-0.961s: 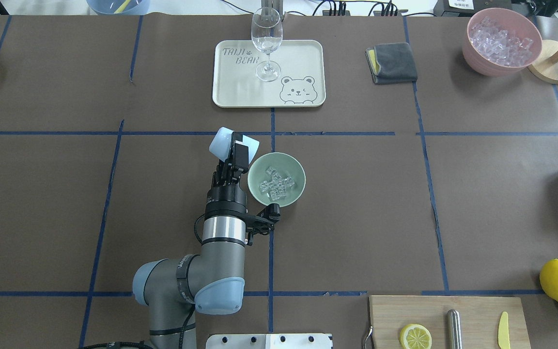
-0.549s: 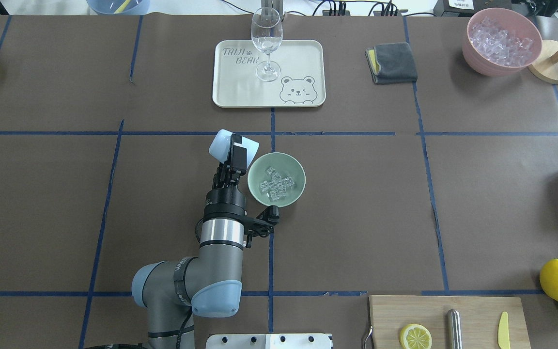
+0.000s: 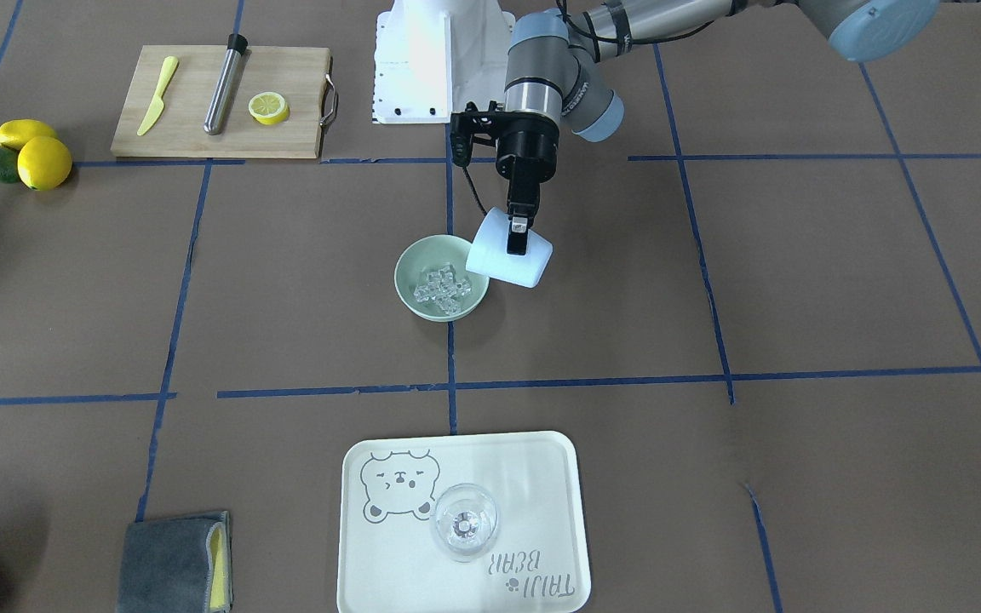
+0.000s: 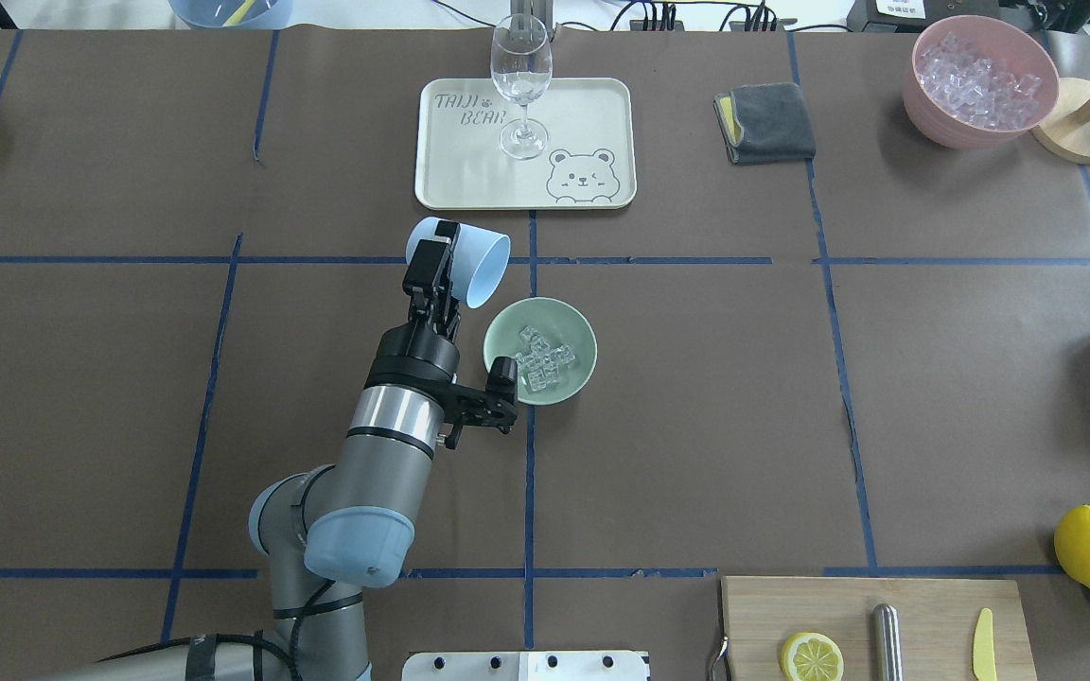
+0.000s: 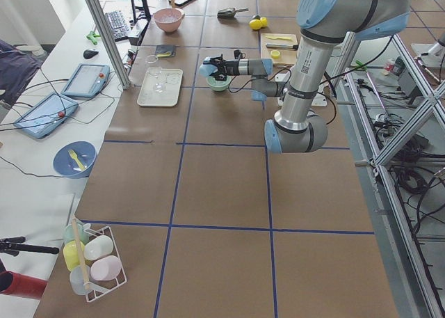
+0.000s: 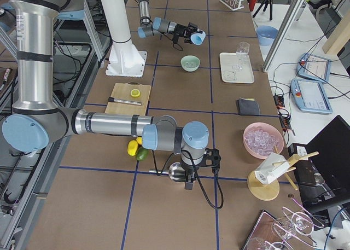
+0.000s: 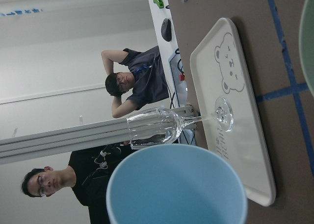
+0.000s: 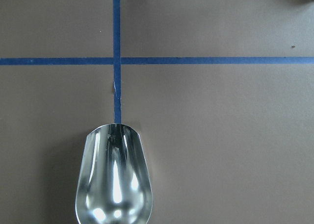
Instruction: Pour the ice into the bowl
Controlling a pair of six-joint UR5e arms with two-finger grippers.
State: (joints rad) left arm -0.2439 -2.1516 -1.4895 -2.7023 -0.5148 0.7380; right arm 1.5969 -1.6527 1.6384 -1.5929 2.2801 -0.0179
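1. The ice (image 4: 541, 364) lies heaped in the bowl (image 4: 586, 331), near the middle of the bench (image 4: 696, 445). The left wrist view shows the cup (image 4: 481, 268) bare inside. I judge the pour done, and the step in hand is righting the cup and carrying it off.
2. Roll the wrist back slowly until the mouth faces up. Keep the mouth beside the bowl meanwhile, in case a cube or meltwater clings where the views cannot show it.
3. Lift before travelling sideways. The camera bracket (image 4: 493, 392) hangs over the bowl's rim on its left-end side, so a low sweep could knock the bowl.
4. The left end effector (image 4: 439, 265) pinches the cup. That grip should not slacken while the cup is tilted.
5. The left arm reaches from the robot's edge toward mid-bench. Its wrist is rolled so the cup lies nearly on its side above the bench, mouth toward the right end. The cup is just beside the bowl, on the bowl's far-edge, left-end side.
6. The right end effector (image 6: 187, 179) hangs low near the right end, with a scoop (image 8: 114, 185) at it. I cannot tell whether its fingers are spread or pressed together.
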